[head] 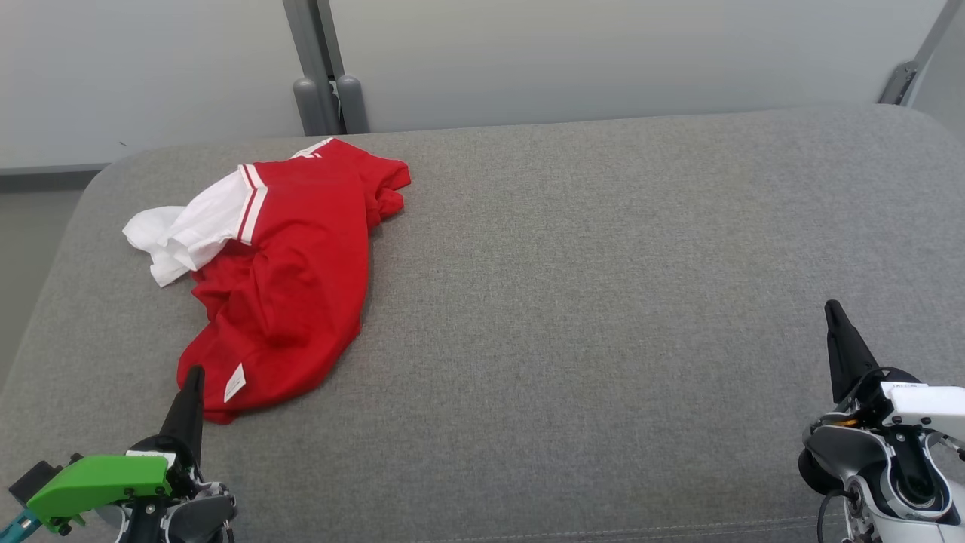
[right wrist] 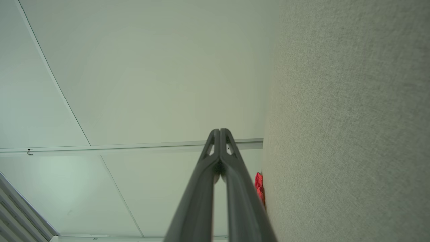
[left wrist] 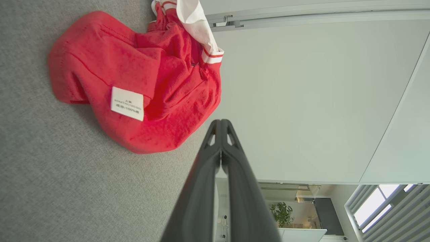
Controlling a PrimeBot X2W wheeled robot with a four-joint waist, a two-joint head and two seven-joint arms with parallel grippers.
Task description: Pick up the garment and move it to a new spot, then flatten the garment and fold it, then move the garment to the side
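Observation:
A crumpled red garment (head: 290,279) with white sleeves and a small white label lies on the left part of the grey cushioned surface (head: 588,286). My left gripper (head: 194,375) is shut with nothing in it; its tip sits just at the garment's near hem. In the left wrist view the garment (left wrist: 147,87) bulges up left of the closed left gripper (left wrist: 221,121). Far off at the lower right, my right gripper (head: 832,308) is shut and empty. The right wrist view has the closed right gripper (right wrist: 220,130) and a sliver of the garment (right wrist: 259,186) beyond.
The grey surface stretches wide and bare to the right of the garment. A pale wall with a grey post (head: 326,83) stands behind its far edge. The surface's rounded left edge (head: 71,219) is close to the garment.

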